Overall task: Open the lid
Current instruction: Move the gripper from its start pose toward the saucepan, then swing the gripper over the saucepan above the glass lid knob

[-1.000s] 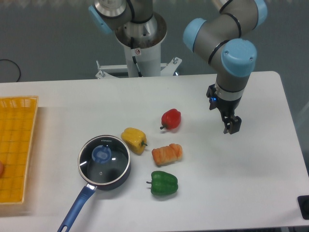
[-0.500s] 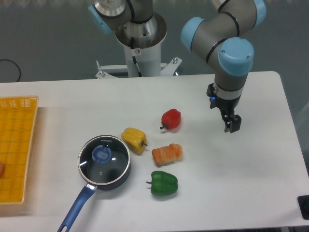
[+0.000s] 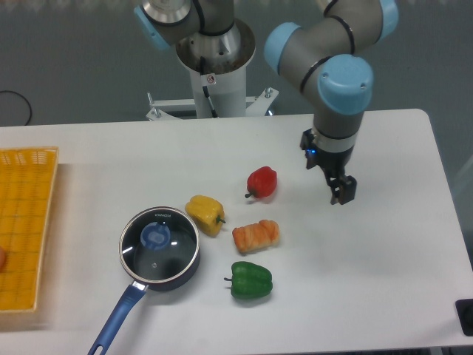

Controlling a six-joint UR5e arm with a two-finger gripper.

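Note:
The lid [image 3: 159, 248], a round glass disc with a silver rim and a light blue knob [image 3: 154, 237], lies flat on the dark blue saucepan [image 3: 174, 277] at the front left of the table. My gripper [image 3: 341, 191] hangs over the right half of the table, far to the right of the pan and well apart from the lid. Its dark fingers point down and look close together with nothing between them, but the view does not settle whether they are open or shut.
A red pepper [image 3: 261, 182], a yellow pepper [image 3: 205, 214], an orange bread-like piece [image 3: 256, 236] and a green pepper [image 3: 250, 280] lie between the pan and my gripper. A yellow basket [image 3: 26, 214] stands at the left edge. The pan's blue handle [image 3: 117, 318] points front-left.
My arm and gripper have shifted left by a small amount, toward the red pepper. The lid, the pan and the vegetables have not moved.

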